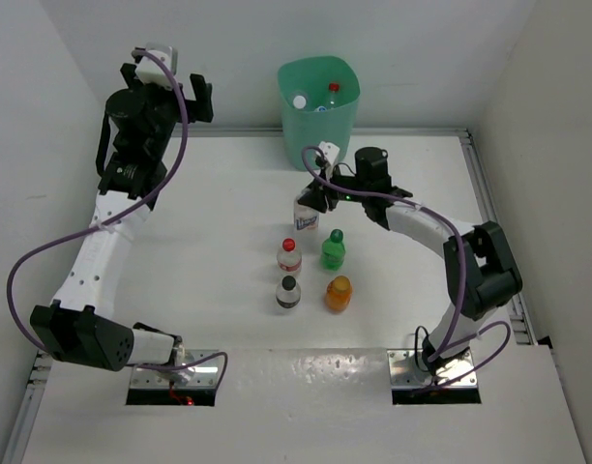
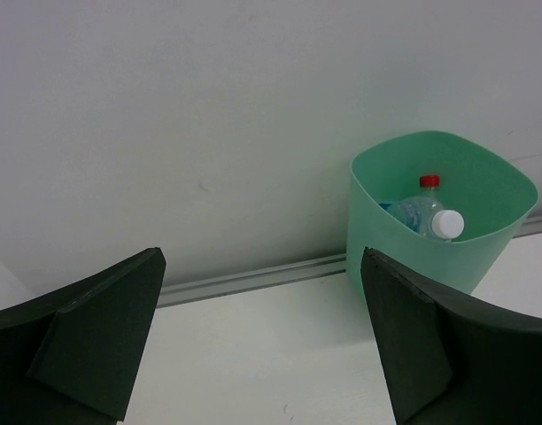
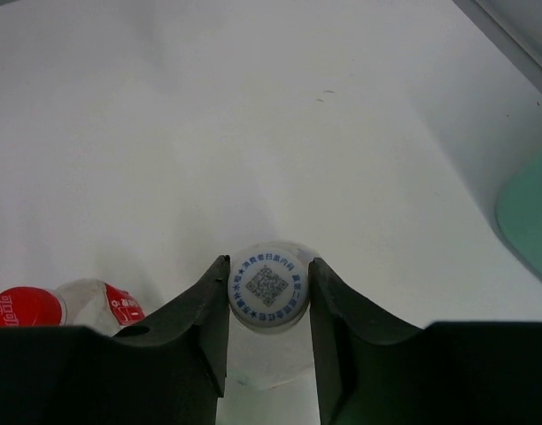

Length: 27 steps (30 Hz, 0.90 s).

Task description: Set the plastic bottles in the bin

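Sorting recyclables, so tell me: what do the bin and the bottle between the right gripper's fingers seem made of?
Bin: likely plastic, mint-green, smooth semi-matte, thin one-piece moulded wall. Bottle in the right gripper: probably clear plastic, see-through body; its pale cap looks like opaque plastic with a printed code.

Left end effector [image 2: 262, 261] gapes; right end effector [image 3: 268, 274] grips.

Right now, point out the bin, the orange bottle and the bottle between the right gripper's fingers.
bin [image 1: 323, 126]: top external view, front wall.
orange bottle [image 1: 338, 297]: top external view, body.
gripped bottle [image 3: 269, 285]: right wrist view, printed cap top.
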{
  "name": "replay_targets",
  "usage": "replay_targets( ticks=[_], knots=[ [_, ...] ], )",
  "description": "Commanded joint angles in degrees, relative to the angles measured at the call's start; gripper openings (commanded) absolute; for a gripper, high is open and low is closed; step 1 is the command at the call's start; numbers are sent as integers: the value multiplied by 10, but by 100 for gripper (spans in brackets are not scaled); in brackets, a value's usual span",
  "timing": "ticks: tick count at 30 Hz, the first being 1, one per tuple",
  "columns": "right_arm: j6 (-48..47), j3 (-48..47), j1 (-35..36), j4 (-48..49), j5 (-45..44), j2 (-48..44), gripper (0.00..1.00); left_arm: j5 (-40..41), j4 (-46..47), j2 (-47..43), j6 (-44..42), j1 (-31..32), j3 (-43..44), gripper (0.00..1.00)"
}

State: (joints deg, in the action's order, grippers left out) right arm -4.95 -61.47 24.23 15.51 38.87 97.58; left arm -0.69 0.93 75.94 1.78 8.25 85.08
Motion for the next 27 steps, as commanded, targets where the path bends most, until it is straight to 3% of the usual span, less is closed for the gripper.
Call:
replay_targets(
  ticks=[1,6,14,20,27],
  knots=[
    [-16,-25,6,37,-2,-16,16,-10,22,-8,11,-6,-3,100],
    [-7,-54,-13,22,-3,-64,0,-26,28,-8,16,-6,-14,100],
    [112,-220,-89,104,-59,-88,0,-44,39,-8,28,-1,-37,100],
    [130,-297,-120,250,-167,-49,0,-49,44,-8,28,-1,-49,100],
    [129,-390,-133,354,-217,97,0,-49,38,3,28,5,-54,100]
  ],
)
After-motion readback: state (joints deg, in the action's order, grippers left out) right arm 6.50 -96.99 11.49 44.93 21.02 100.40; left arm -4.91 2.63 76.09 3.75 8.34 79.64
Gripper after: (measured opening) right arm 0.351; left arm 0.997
